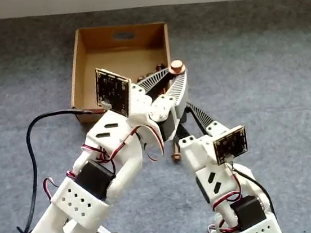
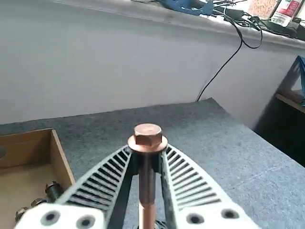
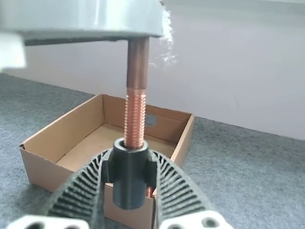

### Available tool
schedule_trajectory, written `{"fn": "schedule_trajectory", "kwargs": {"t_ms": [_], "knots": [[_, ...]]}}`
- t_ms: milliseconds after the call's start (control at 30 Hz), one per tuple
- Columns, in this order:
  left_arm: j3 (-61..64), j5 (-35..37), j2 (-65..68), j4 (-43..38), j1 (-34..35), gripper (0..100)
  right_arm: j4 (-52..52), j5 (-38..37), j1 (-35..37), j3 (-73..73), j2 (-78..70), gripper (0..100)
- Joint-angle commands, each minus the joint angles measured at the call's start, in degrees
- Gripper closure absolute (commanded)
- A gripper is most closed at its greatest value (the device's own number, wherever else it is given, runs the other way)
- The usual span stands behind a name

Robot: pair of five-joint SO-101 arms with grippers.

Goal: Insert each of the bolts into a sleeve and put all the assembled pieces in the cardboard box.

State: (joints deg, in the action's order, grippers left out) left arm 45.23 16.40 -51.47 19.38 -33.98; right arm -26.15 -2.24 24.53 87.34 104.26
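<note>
- Cardboard box [image 1: 80, 74] sits open-topped on the grey bench [image 1: 264, 80], on the far side and left of centre.
- Box contents: some dark pieces with copper-coloured ends lie in the near right corner [image 2: 51, 189]. Count not readable.
- Left arm comes in from the near left. The left hand [image 1: 174, 73] is raised over the near right corner of the box.
- Left hand state: fingers pressed in on a copper bolt [image 1: 177, 66], pinching it just under the hex head.
- In the left wrist view the bolt [image 2: 147, 138] stands upright between the ribbed fingers [image 2: 102, 179], head proud of the fingertips and shank running down between them.
- Right arm comes in from the near right. The right hand [image 1: 184, 116] sits just near of the left hand and lower, partly hidden beneath it.
- Right hand state: right hand [image 3: 128, 162] clamped on a dark sleeve [image 3: 127, 181], held upright with the bore facing up.
- The bolt's threaded end [image 3: 135, 114] goes down into the top of the sleeve. Thread shows above the sleeve mouth, with plain shank above that. Depth of entry cannot be told.
- Bolt and sleeve are both off the bench, just near of the box's near right corner. The box [image 3: 86, 129] shows beyond the sleeve in the right wrist view.
- A black cable [image 1: 33, 137] loops over the bench beside the left arm.
</note>
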Motion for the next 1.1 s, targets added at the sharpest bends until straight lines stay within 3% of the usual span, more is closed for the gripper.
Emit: {"fn": "schedule_trajectory", "kwargs": {"t_ms": [0, 367, 600, 867, 1067], "knots": [[-4.5, -0.4, -1.8, 1.0, 0.2, 99, 1.3, -0.4, 0.0, -0.4, 0.7, 99.2], [-4.2, -0.5, -1.5, 1.4, 0.2, 99, 1.3, -0.5, 0.0, -0.4, 0.7, 99.2], [-4.2, -5.5, -1.3, 7.9, -0.1, 99, 1.3, -0.5, 0.0, -0.4, 0.7, 99.2], [-4.1, -5.6, -1.3, 8.0, -0.3, 99, 1.3, -0.5, 0.0, -0.4, 0.7, 99.2], [-4.1, -5.5, -1.7, 13.8, -0.4, 99, 1.3, -0.5, 0.0, -0.4, 0.7, 99.2]]}}
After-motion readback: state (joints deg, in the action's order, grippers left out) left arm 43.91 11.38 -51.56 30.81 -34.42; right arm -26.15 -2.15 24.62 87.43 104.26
